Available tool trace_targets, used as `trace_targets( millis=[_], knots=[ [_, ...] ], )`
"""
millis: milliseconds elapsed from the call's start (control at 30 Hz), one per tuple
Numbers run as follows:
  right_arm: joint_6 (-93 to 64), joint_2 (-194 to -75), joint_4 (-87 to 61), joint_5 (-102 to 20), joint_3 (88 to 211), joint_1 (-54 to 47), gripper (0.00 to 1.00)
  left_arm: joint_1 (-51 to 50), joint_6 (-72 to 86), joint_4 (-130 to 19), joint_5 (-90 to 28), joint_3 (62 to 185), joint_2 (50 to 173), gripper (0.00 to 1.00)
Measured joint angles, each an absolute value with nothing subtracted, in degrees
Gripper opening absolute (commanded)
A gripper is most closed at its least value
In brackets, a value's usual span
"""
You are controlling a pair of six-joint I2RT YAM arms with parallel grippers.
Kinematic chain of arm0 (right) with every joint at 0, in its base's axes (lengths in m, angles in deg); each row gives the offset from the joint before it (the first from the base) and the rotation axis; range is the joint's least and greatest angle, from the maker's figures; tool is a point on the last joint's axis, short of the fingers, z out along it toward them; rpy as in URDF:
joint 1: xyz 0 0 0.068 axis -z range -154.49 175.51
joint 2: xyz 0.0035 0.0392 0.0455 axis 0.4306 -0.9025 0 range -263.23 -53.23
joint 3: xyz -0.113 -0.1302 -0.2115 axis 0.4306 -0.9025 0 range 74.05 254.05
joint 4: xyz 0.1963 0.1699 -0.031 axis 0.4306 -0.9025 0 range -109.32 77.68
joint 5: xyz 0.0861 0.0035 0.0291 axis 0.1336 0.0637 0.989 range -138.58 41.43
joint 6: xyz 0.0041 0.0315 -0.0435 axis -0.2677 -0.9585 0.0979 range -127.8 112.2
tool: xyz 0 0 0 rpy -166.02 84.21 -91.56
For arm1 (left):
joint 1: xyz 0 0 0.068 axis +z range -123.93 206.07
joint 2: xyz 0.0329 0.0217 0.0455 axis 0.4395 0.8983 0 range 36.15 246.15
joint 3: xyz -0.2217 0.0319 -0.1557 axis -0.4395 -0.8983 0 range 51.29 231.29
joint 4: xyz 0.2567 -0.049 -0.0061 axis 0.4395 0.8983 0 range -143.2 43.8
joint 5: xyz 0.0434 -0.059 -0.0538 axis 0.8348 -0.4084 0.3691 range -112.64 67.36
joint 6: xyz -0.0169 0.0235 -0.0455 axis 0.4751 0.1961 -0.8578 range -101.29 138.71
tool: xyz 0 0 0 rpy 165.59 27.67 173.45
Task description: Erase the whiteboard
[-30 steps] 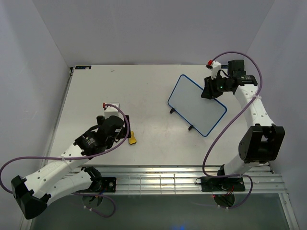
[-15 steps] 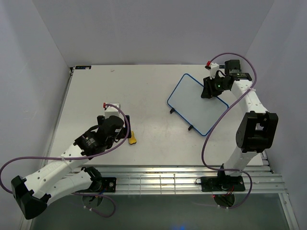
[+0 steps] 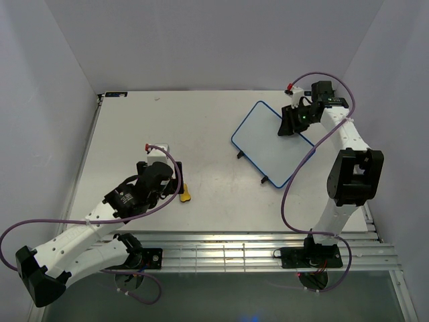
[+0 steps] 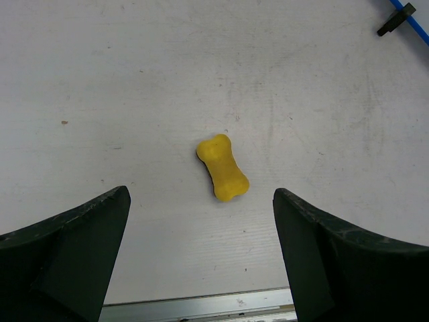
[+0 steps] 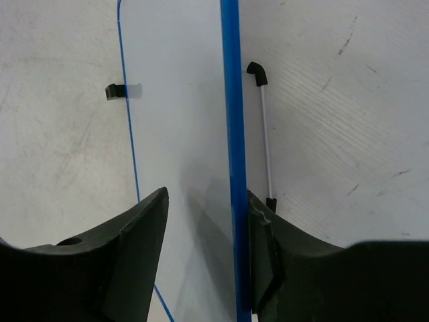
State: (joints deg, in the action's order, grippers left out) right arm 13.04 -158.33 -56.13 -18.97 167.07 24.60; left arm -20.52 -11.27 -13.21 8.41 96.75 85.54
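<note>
The whiteboard (image 3: 268,144) is a white board with a thin blue frame and two black feet, at the right of the table; no scribbles show on it. My right gripper (image 3: 289,124) is at its far right edge. In the right wrist view the board (image 5: 181,134) runs between the fingers of the right gripper (image 5: 204,194). The jaws stand apart, the right finger against the blue frame and the left finger clear of it. My left gripper (image 3: 167,176) is open and empty, well above the yellow peanut-shaped eraser (image 3: 186,194), which lies flat ahead of the open left gripper (image 4: 201,194) in the left wrist view (image 4: 223,167).
A thin white rod with black ends (image 5: 267,134) lies just outside the board's blue frame. A corner of the board and one black foot (image 4: 389,23) show at the top right of the left wrist view. A metal rail (image 3: 255,251) runs along the table's near edge.
My right gripper and the whiteboard have shifted a little to the left and away, and the right arm has folded closer. The left arm and the eraser have not moved.
</note>
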Motion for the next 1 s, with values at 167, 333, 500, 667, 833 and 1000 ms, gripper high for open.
trace_targets(
  millis=[167,333,500,667,833,1000],
  knots=[
    [13.1,-158.5,-56.2,-21.0,167.1,24.7,0.6,-20.5,-11.2,-13.3,8.2,96.7,85.5,0.98],
    [12.0,-158.5,-56.3,-25.3,167.1,24.7,0.71,-20.5,-11.1,-13.3,8.0,96.7,85.2,0.98],
    [10.5,-158.5,-56.3,-30.6,167.1,24.7,0.82,-20.5,-11.0,-13.4,7.9,96.7,85.1,0.98],
    [9.1,-158.4,-56.2,-33.7,167.1,24.7,0.9,-20.5,-11.1,-13.4,8.0,96.6,84.6,0.98],
    [8.4,-157.1,-56.3,-35.0,167.1,24.7,0.9,-20.5,-11.8,-13.3,9.0,96.6,83.6,0.98],
    [6.5,-152.7,-56.3,-36.5,167.1,24.7,0.9,-19.9,-13.4,-12.9,11.6,96.6,83.7,0.98]
  ],
)
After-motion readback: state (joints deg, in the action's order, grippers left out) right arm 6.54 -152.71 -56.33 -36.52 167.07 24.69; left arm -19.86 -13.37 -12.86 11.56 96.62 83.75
